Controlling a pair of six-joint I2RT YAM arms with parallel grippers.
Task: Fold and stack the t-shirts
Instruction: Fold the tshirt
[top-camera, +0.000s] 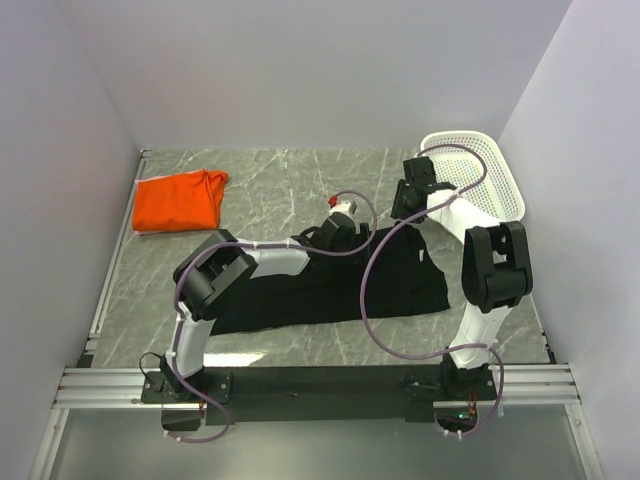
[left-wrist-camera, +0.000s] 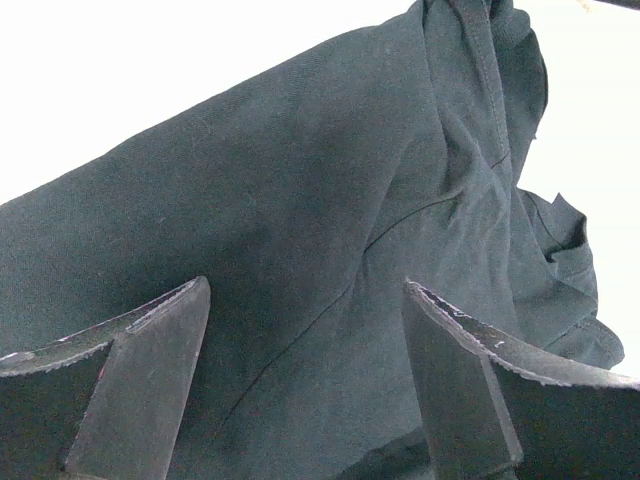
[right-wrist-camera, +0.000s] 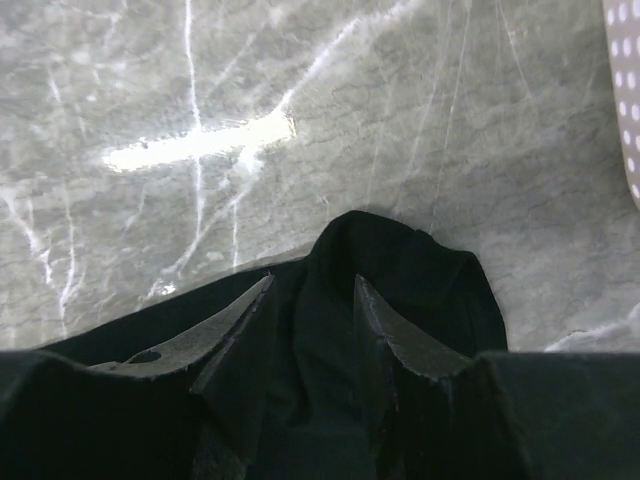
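Right jaws are standing part open over a bunched fold of the black shirt (right-wrist-camera: 410, 262). The cloth is humping up between the two fingers (right-wrist-camera: 215, 335) and spilling just past their tips onto the grey marbled surface (right-wrist-camera: 300, 90). In this wrist view a sliver of the basket (right-wrist-camera: 627, 90) is showing at the right edge, apart from the cloth.

Left jaws are standing released and spread wide. Their fingers (left-wrist-camera: 120, 390) are framing a broad slope of the same black shirt, with a seam running diagonally across it and a gathered band at the top. Whether the tips are touching the cloth cannot be told.

Seen from above, the right arm is reaching forward and to the left, with its jaws at the far right corner of the black shirt, just beside the basket. The left arm is bending at the elbow and stretching to the right along the shirt, with its jaws at the shirt's far edge, near the middle.

The black shirt is lying spread sideways across the middle of the surface, rumpled, in front of both arm bases. The orange shirt (top-camera: 180, 202) is lying folded near the far left corner, well apart from the black one. The white mesh basket is sitting in the far right corner, against the wall.
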